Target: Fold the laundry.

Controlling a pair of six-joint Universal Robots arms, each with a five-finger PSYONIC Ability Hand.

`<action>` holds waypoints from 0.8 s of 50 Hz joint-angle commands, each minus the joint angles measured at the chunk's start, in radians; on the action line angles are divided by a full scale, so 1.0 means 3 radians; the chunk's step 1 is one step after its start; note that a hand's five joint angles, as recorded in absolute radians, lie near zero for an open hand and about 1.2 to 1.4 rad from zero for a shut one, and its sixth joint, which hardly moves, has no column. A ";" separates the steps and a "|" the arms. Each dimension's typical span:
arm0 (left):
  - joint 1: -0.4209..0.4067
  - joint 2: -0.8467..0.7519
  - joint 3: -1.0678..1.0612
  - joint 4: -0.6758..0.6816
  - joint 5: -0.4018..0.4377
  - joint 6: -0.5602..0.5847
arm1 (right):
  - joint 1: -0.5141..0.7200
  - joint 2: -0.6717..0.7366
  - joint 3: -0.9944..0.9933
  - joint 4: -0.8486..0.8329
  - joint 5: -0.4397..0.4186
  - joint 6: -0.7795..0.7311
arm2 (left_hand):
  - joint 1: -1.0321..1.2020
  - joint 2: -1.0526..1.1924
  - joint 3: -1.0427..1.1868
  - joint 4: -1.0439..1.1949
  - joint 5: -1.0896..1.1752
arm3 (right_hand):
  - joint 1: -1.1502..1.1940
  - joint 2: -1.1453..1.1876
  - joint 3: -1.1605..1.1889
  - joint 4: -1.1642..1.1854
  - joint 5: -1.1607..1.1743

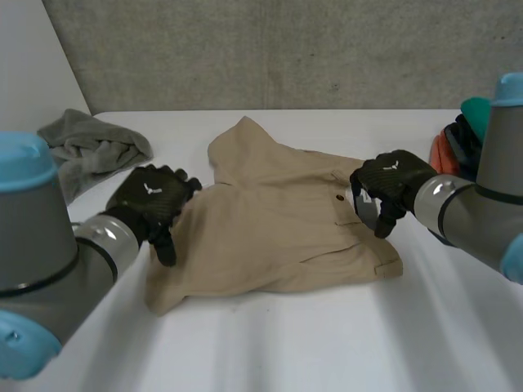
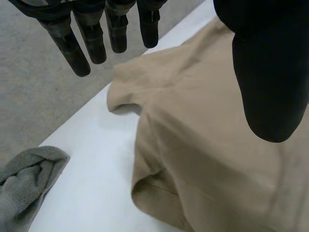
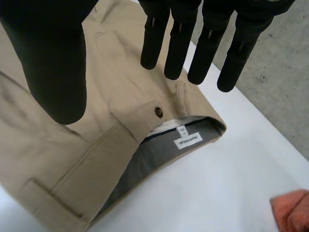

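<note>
Tan trousers (image 1: 270, 229) lie folded across the middle of the white table (image 1: 327, 343), waistband toward the right. My left hand (image 1: 151, 200) hovers over their left edge with its fingers (image 2: 91, 38) straight and apart, holding nothing; the tan cloth (image 2: 217, 145) lies below its palm. My right hand (image 1: 388, 188) hangs over the waistband end, fingers (image 3: 178, 43) straight and thumb spread, touching nothing. Below it I see the button (image 3: 158, 112), the grey inner waistband with a white label (image 3: 187, 140), and a front pocket.
A crumpled grey towel (image 1: 90, 147) lies at the table's back left, also near my left hand (image 2: 24, 183). Orange and dark clothes (image 1: 453, 147) are piled at the right edge, with an orange corner (image 3: 292, 210) beside the waistband. A grey wall stands behind the table.
</note>
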State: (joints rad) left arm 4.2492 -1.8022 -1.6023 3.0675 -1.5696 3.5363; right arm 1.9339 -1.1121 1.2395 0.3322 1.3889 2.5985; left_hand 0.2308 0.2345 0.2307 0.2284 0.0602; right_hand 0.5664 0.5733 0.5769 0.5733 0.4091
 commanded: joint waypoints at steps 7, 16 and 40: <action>0.0071 -0.0598 0.0453 -0.0678 -0.0055 -0.0395 | 0.0037 0.0818 -0.0813 0.0580 0.0018 -0.0250 | 0.0167 0.0155 0.0168 0.0175 0.0154 | 0.0123 0.0100 0.0088 0.0100 0.0065; 0.0077 -0.0737 0.0371 -0.0791 -0.0075 -0.0406 | 0.0002 0.0910 -0.0589 0.0437 -0.0110 -0.0281 | 0.0138 0.0126 0.0138 0.0146 0.0125 | 0.0054 0.0031 0.0019 0.0031 -0.0003; 0.0092 0.0095 0.0304 -0.0617 -0.0055 -0.0145 | -0.0136 -0.0525 0.0772 -0.0725 -0.0186 -0.0225 | 0.3885 0.3873 0.3885 0.3893 0.3872 | 0.2766 0.2743 0.2731 0.2743 0.2709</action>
State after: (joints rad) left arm 4.2599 -1.9628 -1.5225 2.9224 -1.6047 3.4905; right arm 1.9188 -1.0952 1.4193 0.0720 1.3368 2.5235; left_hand 1.1773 1.1941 1.1880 1.1972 0.9838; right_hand 1.1445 1.1818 1.1840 1.1917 1.0110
